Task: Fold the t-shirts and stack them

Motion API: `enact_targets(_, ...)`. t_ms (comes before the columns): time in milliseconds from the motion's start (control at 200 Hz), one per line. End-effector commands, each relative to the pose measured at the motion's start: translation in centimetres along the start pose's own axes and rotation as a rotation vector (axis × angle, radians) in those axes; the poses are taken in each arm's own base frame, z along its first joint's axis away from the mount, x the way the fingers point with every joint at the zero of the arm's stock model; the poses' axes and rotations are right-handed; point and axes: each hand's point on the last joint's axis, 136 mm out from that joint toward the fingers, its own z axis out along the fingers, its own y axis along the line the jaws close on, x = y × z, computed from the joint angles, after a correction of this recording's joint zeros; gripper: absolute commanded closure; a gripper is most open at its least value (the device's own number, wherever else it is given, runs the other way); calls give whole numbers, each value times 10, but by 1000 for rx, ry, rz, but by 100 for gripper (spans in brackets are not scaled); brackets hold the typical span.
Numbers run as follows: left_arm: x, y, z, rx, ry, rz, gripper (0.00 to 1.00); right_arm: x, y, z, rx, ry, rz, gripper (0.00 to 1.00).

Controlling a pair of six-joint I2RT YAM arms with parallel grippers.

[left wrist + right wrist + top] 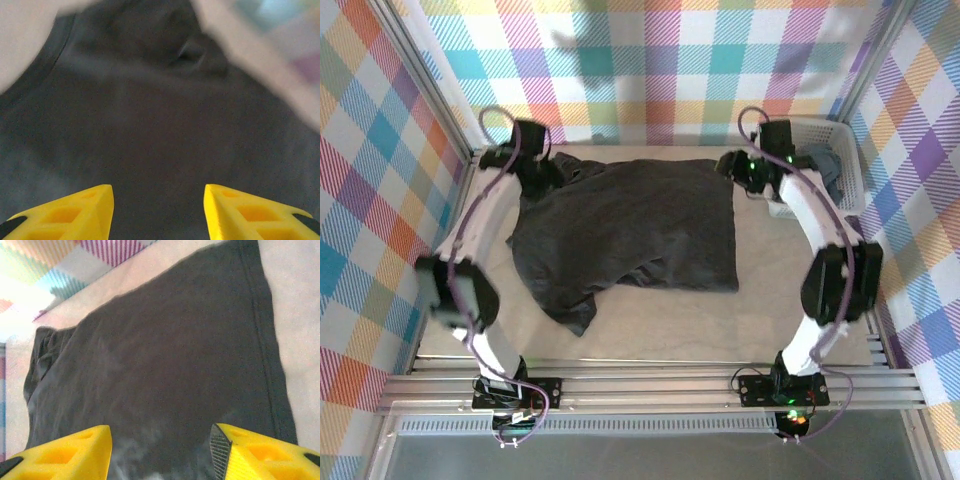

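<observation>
A dark t-shirt [640,225] lies loosely spread on the bench [720,320]; left fingers [75,212] and right fingers [260,452] gape over it.

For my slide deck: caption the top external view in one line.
Left gripper and right gripper open at the far corners of a dark t-shirt lying on the table.

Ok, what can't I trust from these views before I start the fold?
- Top view: the right arm covers the basket's left side, so the cloth inside can't be identified or counted.
- Top view: the left gripper and right gripper fingers sit under their wrists; contact with the t-shirt can't be told.
- Left wrist view: blurred, so the folds at the shirt's far edge are indistinct.
</observation>
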Motion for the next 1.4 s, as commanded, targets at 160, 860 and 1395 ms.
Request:
enact_targets(160,147,115,14,-89,289,-127,55,131,-63,-17,43,204,44,43)
enact_targets(860,157,124,19,-115,330,-105,57,213,-134,8,191,424,231,60)
enact_targets(1395,149,88,10,79,305,-93,62,180,-124,-1,191,325,199,100)
